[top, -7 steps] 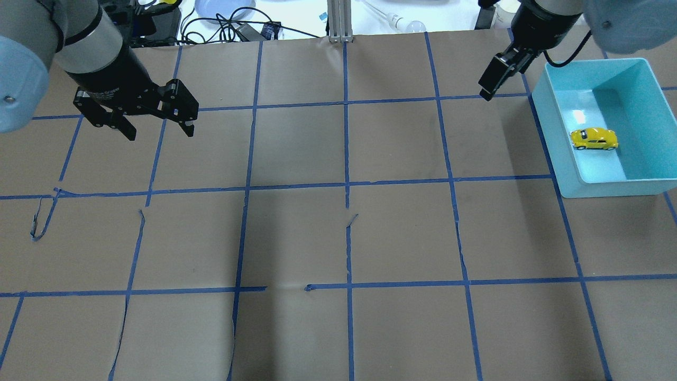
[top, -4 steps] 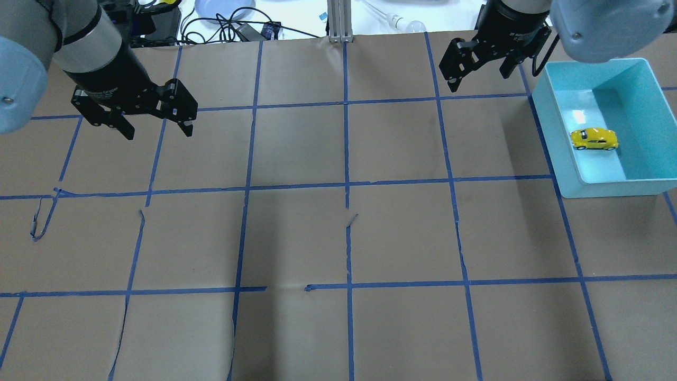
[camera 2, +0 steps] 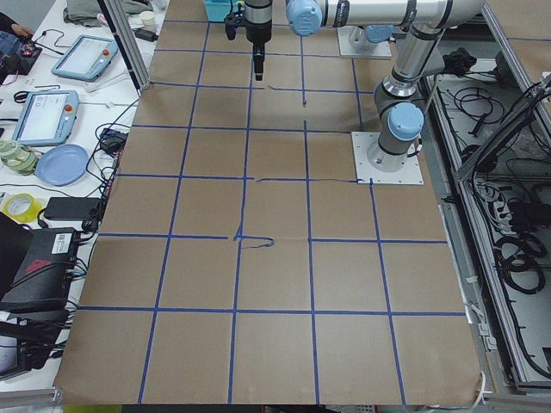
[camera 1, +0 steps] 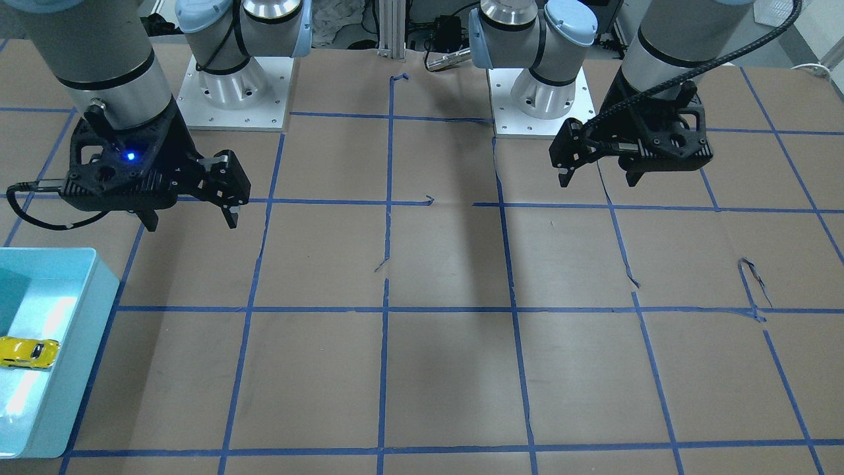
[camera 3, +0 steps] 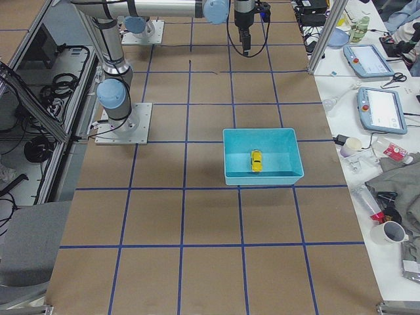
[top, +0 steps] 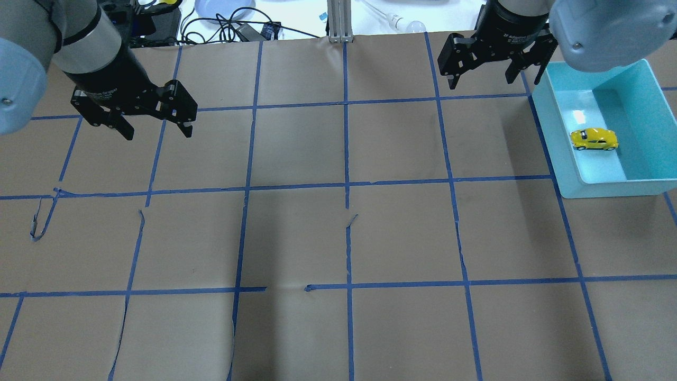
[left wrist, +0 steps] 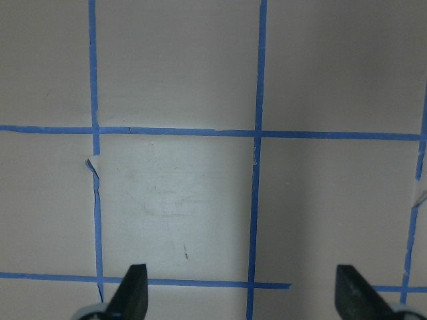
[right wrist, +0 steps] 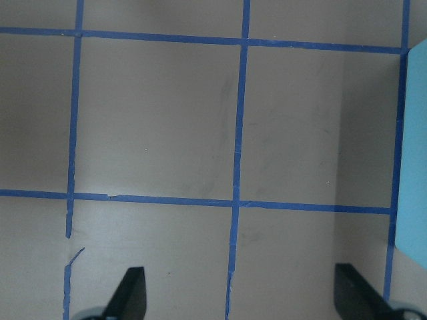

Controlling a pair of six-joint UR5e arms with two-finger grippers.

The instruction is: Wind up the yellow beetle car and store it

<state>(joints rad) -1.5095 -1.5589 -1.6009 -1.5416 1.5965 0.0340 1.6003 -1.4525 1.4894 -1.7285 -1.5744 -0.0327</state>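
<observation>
The yellow beetle car (top: 593, 139) lies on its wheels inside a teal bin (top: 550, 143) at the table's right side. It also shows in the front view (camera 1: 26, 351) and in the right view (camera 3: 255, 160). My right gripper (top: 480, 82) hangs open and empty above the table, just left of the bin's far corner and apart from the car; the wrist view shows its two fingertips (right wrist: 133, 290) spread over bare paper. My left gripper (top: 158, 132) is open and empty over the far left of the table, with its fingertips (left wrist: 135, 283) wide apart.
The table is brown paper with a grid of blue tape (top: 346, 185), torn in spots. Behind its far edge are cables, a blue plate (top: 217, 8), a light bulb (top: 412, 25) and a metal post (top: 338, 21). Both arm bases (camera 1: 234, 92) stand at the robot's edge.
My right gripper has turned at the wrist and shifted left and back from the bin's corner, its fingers now spread side by side. The left gripper and the car have not moved.
</observation>
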